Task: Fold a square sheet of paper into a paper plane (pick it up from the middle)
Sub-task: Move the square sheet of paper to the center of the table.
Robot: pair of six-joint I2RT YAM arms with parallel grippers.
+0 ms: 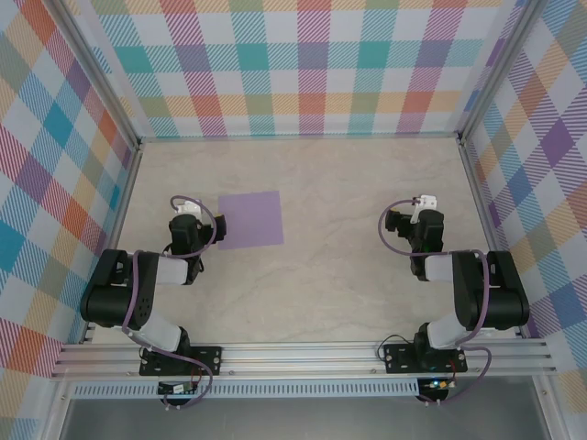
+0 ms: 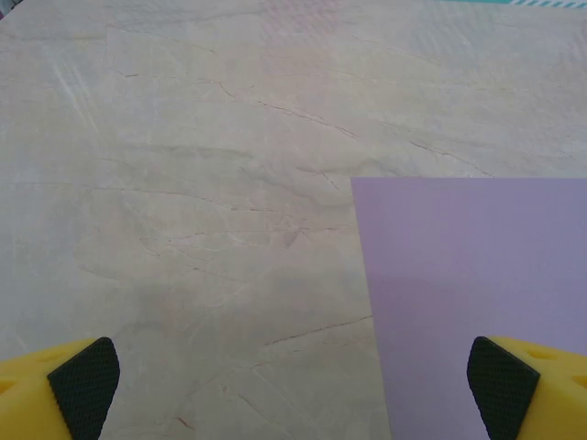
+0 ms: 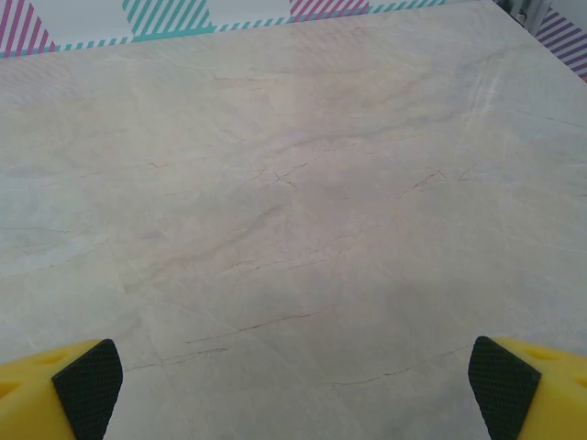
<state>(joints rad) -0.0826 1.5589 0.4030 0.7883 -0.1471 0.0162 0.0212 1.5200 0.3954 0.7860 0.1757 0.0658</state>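
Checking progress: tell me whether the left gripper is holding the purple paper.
No, the left gripper is open and the paper lies flat on the table.

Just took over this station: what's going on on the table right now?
Nothing is held yet. The thin lavender-purple square sheet of paper lies flat and unfolded on the marbled beige table, left of centre. The left gripper is open at the sheet's left edge. The right gripper is open over bare table, apart from the paper. No fold is made.
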